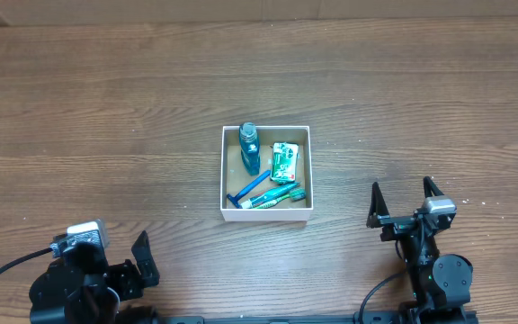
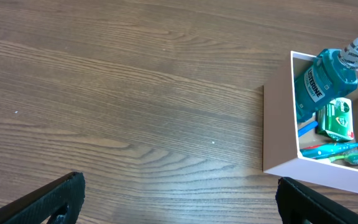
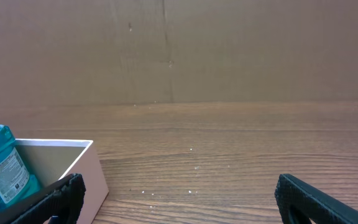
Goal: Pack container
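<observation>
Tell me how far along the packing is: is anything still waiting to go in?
It looks done, or nearly. The container holds a mouthwash bottle, a green packet, a toothbrush and a blue razor. Nothing is in hand: the left end effector and right end effector are open, empty and apart from it. No view shows a loose item outside it.

The left gripper (image 2: 178, 190) shows two black fingertips spread wide, with brown wood-grain table (image 2: 135, 93) between and ahead of them. Ahead of its right-hand fingertip stands the square white-walled cardboard container (image 2: 277, 124). It holds a teal-blue plastic mouthwash bottle (image 2: 321, 87), a green packet (image 2: 339, 118) and a teal toothbrush (image 2: 334, 149).
</observation>
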Tool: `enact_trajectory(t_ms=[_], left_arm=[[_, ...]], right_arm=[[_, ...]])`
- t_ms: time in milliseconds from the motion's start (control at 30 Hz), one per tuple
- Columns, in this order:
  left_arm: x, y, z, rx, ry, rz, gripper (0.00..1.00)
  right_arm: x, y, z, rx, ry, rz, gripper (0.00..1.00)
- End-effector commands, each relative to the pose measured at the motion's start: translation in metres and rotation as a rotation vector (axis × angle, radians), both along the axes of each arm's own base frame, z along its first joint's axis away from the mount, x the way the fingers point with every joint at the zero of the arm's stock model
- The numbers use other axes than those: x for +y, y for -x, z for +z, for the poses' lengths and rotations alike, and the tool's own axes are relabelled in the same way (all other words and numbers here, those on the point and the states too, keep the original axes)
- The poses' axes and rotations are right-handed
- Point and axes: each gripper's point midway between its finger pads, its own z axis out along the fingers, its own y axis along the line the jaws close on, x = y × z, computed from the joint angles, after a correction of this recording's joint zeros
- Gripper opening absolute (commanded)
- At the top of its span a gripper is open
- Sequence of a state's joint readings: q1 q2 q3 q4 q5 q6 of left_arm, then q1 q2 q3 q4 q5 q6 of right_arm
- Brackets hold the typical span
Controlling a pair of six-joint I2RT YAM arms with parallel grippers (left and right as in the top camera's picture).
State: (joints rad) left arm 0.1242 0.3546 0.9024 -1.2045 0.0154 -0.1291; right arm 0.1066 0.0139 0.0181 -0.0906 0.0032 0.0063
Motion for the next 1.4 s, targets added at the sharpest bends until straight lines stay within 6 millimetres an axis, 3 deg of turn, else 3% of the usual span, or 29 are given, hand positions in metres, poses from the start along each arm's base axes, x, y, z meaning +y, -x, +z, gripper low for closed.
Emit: enact_trajectory(t_ms=[0,67,200,433,633,700,800,1367], left_arm=[[0.005,0.000,-0.001,0.000,-0.008,0.031,1.00],[0.002,-0.002,0.001,-0.013,0.001,0.017,1.00],[-0.007,-0.032,0.002,-0.133,0.009,-0.052,1.00],[-0.009,-0.070,-0.066,-0.326,-0.016,-0.092,1.00],[-0.011,-0.097,-0.050,-0.614,-0.233,-0.186,1.00],[-0.009,-0.101,-0.050,-0.664,-0.279,-0.183,1.00],[-0.001,-0.101,-0.078,-0.561,-0.252,-0.140,1.00],[0.002,-0.101,-0.078,-0.559,-0.257,-0.121,1.00]], right_arm=[[0.002,0.000,-0.001,-0.008,0.002,0.010,1.00],[0.002,0.000,-0.001,-0.008,0.002,0.010,1.00],[0.002,0.000,-0.001,-0.008,0.002,0.010,1.00],[0.002,0.000,-0.001,-0.008,0.002,0.010,1.00],[0.002,0.000,-0.001,-0.008,0.002,0.010,1.00],[0.002,0.000,-0.001,-0.008,0.002,0.010,1.00],[0.002,0.000,-0.001,-0.008,0.002,0.010,1.00],[0.002,0.000,-0.001,-0.008,0.002,0.010,1.00]])
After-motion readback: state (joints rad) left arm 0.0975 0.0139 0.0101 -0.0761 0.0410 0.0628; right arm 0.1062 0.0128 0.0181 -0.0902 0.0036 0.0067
